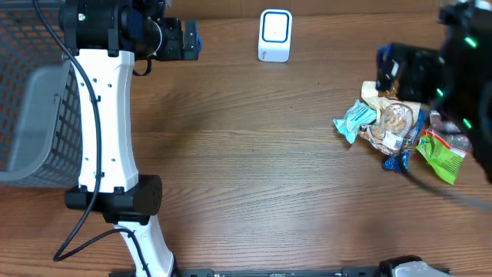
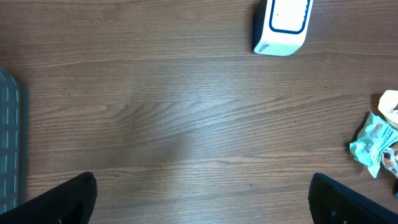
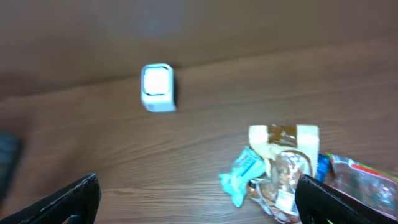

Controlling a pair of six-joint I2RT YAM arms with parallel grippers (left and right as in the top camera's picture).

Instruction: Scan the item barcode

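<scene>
The items for scanning lie in a loose heap of snack packets (image 1: 388, 135) on the right side of the table, overlapping and touching one another. At its left edge is a crumpled teal foil packet (image 1: 355, 119). Beside that is a clear bag of brown biscuits (image 1: 393, 121) with a small white label, too small to tell whether it bears a barcode. A cream packet with a brown band (image 1: 374, 94) lies at the far side, a blue packet (image 1: 398, 162) at the near side and a green packet (image 1: 441, 155) furthest right. That makes five that can be counted, though the overlap may hide more. One white box-shaped scanner with a blue-outlined face (image 1: 275, 35) stands at the far middle of the table, well apart from the heap. The right gripper (image 3: 199, 180) hangs above the table with its fingers (image 3: 74, 199) spread wide and nothing between them; its view is blurred, and the heap lies near its right finger. The left gripper (image 2: 203, 180) is likewise spread wide and empty over bare wood. There are two arms: the white left arm (image 1: 104, 115) and the dark, blurred right arm (image 1: 461, 46). One grey wire-mesh basket (image 1: 31, 100) sits at the left edge. All of it rests on a brown wood-grain table (image 1: 254, 154), which fills every view.
</scene>
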